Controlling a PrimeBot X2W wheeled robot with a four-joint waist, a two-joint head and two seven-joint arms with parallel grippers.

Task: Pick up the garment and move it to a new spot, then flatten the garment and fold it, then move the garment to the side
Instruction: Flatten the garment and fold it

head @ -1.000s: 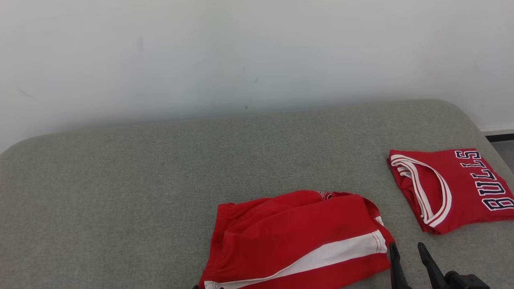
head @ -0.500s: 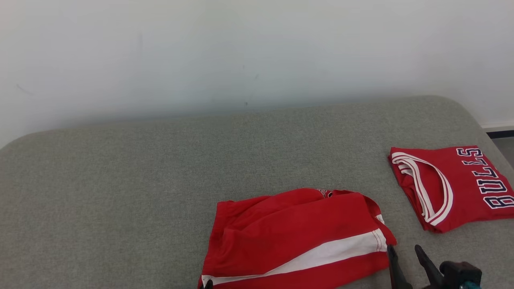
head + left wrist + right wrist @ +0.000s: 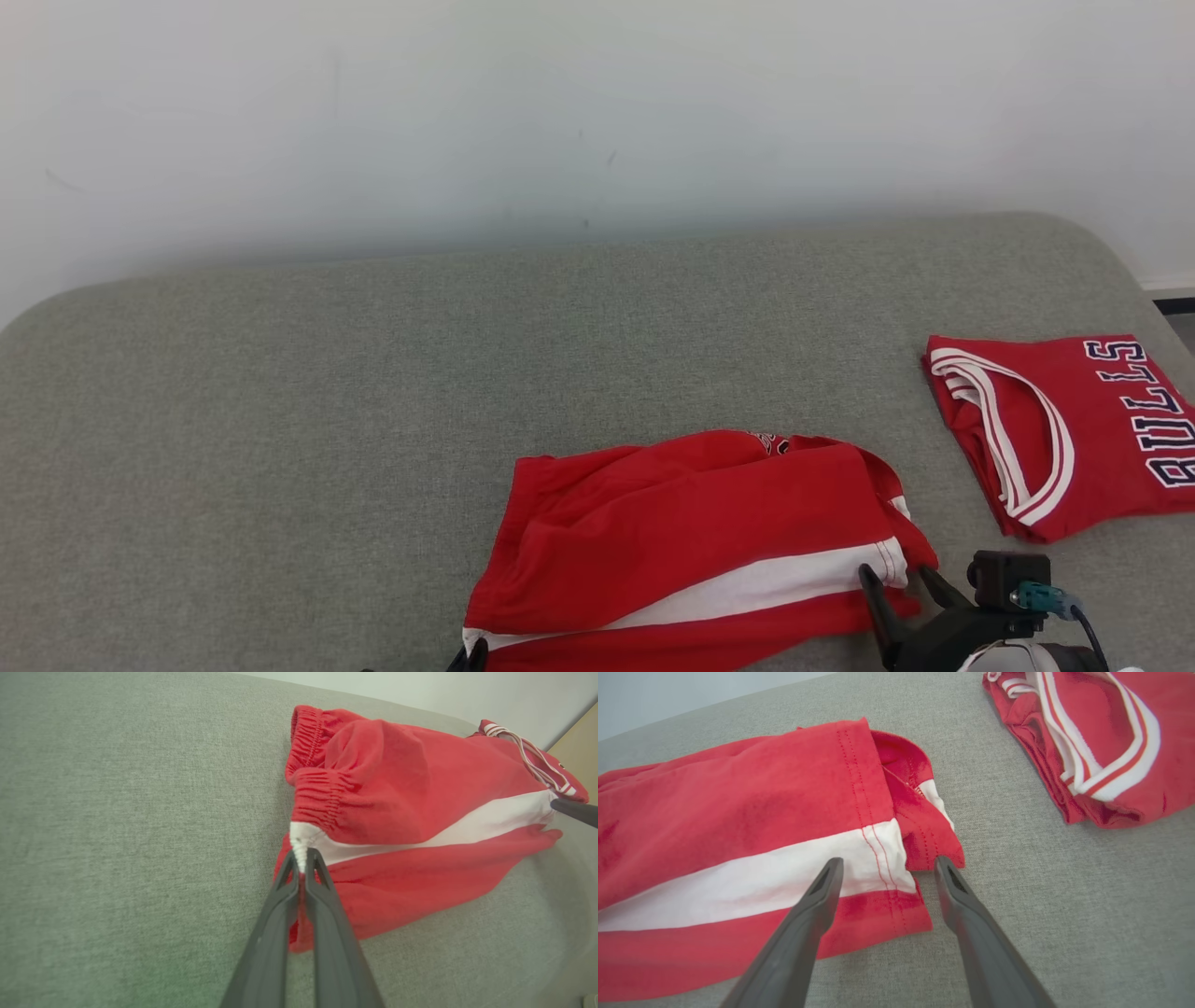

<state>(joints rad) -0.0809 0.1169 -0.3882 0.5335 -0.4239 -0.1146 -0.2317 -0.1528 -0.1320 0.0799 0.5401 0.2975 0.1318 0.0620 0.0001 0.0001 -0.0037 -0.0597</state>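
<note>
The red shorts [image 3: 691, 541] lay crumpled near the front edge of the grey fabric-covered surface [image 3: 280, 420], a little right of centre in my head view. Their elastic waistband [image 3: 310, 770] was to the robot's left and their stitched hem [image 3: 866, 779] to its right. A white stripe [image 3: 747, 593] ran slantwise along the upper layer from waistband to hem.

At the waistband end, I saw the left gripper [image 3: 302, 856] with its jaws clenched on the gathered tip of the white stripe, the cloth pinched between the two dark fingertips. In the head view it showed as a dark tip [image 3: 471, 658] at the shorts' lower left corner.

At the hem end, the right gripper [image 3: 888, 861] had its jaws released and spread wide. One finger was over the white stripe and the other just past the hem corner, over bare surface. I could not tell whether either finger touched the cloth. One dark finger of this gripper [image 3: 574, 811] also showed in the left wrist view.

A folded red jersey [image 3: 1064, 439] lettered "BULLS", trimmed in white, lay apart from the shorts toward the right edge of the surface. A pale wall [image 3: 560, 121] rose behind.
</note>
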